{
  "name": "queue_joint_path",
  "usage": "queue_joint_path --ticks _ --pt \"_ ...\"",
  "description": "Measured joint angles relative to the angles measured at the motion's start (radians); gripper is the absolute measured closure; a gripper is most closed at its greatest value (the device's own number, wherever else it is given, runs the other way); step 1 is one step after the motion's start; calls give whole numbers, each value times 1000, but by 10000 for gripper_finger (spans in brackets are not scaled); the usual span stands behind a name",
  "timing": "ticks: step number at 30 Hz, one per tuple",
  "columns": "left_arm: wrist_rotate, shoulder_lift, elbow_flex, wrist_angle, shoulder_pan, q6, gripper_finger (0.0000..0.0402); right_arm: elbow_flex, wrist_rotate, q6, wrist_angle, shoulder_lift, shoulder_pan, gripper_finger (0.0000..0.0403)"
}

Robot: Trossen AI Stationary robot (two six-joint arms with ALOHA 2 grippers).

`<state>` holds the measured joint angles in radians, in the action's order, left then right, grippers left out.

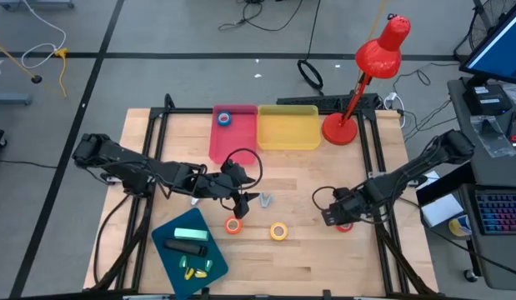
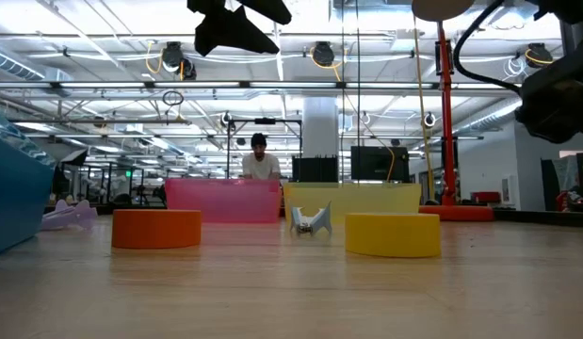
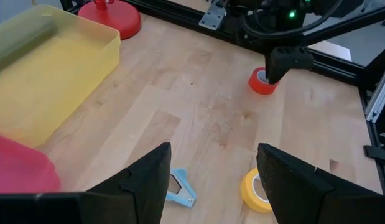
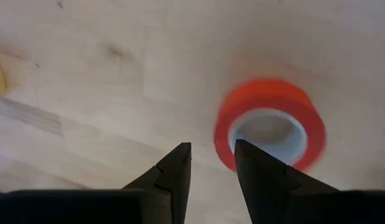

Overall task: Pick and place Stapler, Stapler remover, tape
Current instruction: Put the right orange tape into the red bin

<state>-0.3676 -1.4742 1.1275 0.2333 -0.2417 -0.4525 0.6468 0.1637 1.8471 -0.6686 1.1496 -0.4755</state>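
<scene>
- The left arm reaches from the left edge toward the middle of the tabletop (image 1: 308,258). The left tool (image 1: 238,202) sits above the tabletop, near the orange tape roll (image 1: 232,225) and the stapler remover (image 1: 265,199).
- The left tool is released: in the left wrist view its two dark fingers (image 3: 148,180) stand well apart with nothing between them.
- The right arm comes in from the right edge, bent at the elbow. The right tool (image 1: 341,218) points down at the red tape roll (image 4: 270,124).
- The right tool's fingers (image 4: 170,174) are only narrowly parted and grasp nothing. One is above the red roll's rim, the other above the bare wood.
- The red tape roll lies flat, ring axis vertical, pale centre facing up, at the right of the tabletop.
- The yellow tape roll (image 1: 278,231) and the orange roll lie flat side by side near the middle, slightly apart.
- The blue tape roll (image 1: 224,118) lies inside the pink bin (image 1: 216,142) at the far edge. The yellow bin (image 1: 288,129) stands just beside it.
- The stapler remover rests on the tabletop between the orange and yellow rolls, farther back. Which way it faces cannot be told.
- A blue tray (image 1: 170,250) at the near left holds a dark elongated item, possibly the stapler (image 1: 185,248).
- A red desk lamp (image 1: 370,71) stands at the far right corner.
</scene>
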Motion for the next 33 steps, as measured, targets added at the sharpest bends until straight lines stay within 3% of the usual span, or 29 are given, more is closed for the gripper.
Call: queue_joint_path --ticks 12,20,25,28,33 --pt "1 0 0 0 -2 2 163 0 23 -13 23 101 -19 287" --pt "1 0 0 1 -1 7 163 0 -26 -58 30 174 -24 288" --pt "2 0 0 1 -1 7 163 4 -7 -119 44 237 -22 324" --pt "24 0 0 0 -1 6 163 0 -2 -168 51 212 -13 369" --pt "79 0 0 -5 -1 5 163 2 -37 -246 165 69 27 373"
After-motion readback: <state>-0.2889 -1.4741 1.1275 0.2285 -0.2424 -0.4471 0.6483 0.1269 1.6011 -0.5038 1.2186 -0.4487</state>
